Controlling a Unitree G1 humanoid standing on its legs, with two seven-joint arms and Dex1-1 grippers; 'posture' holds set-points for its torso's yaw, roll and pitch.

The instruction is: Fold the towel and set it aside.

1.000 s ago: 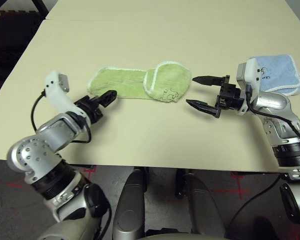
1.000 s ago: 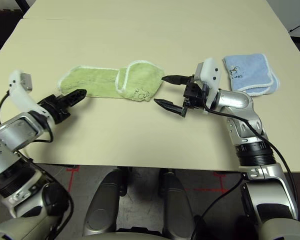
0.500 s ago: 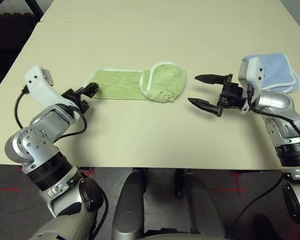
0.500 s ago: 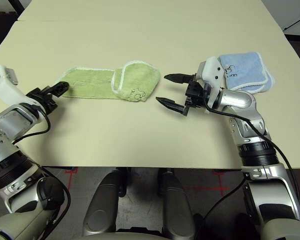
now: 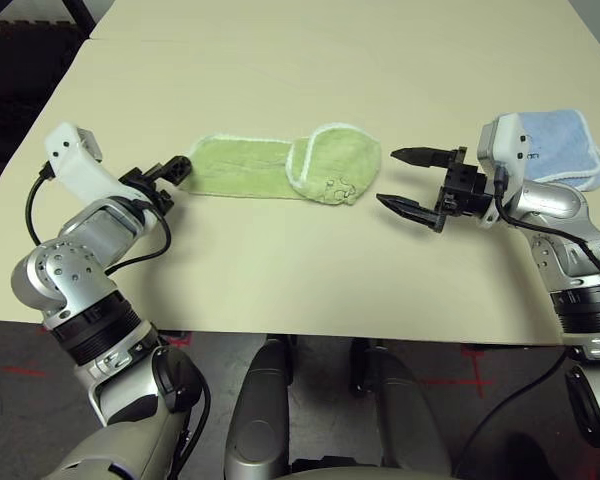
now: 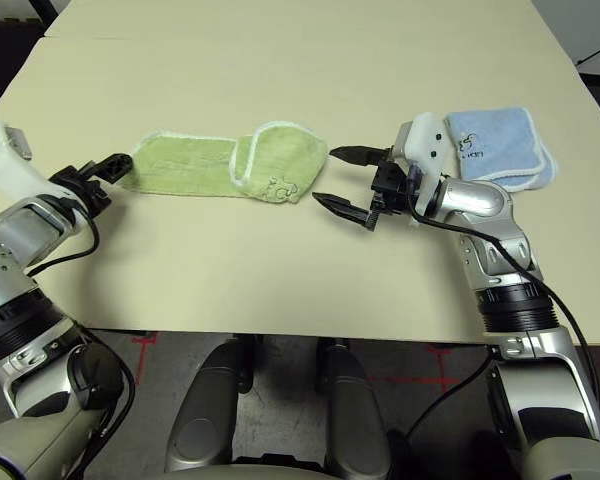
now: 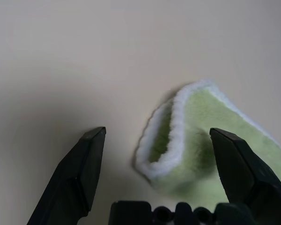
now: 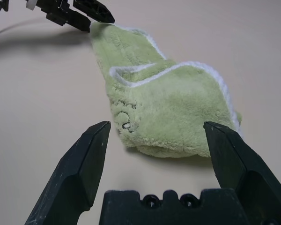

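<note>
Towel [image 5: 280, 168] lies centre of the head frame, a long strip across the table [image 5: 280, 60], its right end already lapped over so the dark mark faces up. Risks: the left end is a double layer with a curled white edge, so a shallow pinch may catch only the top layer and the fold would come apart; a drag instead of a lift could pull the whole strip sideways; the lapped right end may flop open if tugged.

Left gripper [image 5: 168, 172], at centre-left, is spread wide with nothing in it, tips just beside the towel's left end; in its wrist view the curled corner sits between the fingers, apparently not pinched. Right gripper [image 5: 408, 182], right of centre, also gapes wide and empty, just beside the folded end, apart from it. Blue towel [image 5: 565, 145] at far right, behind the right arm, well apart from the green one.
</note>
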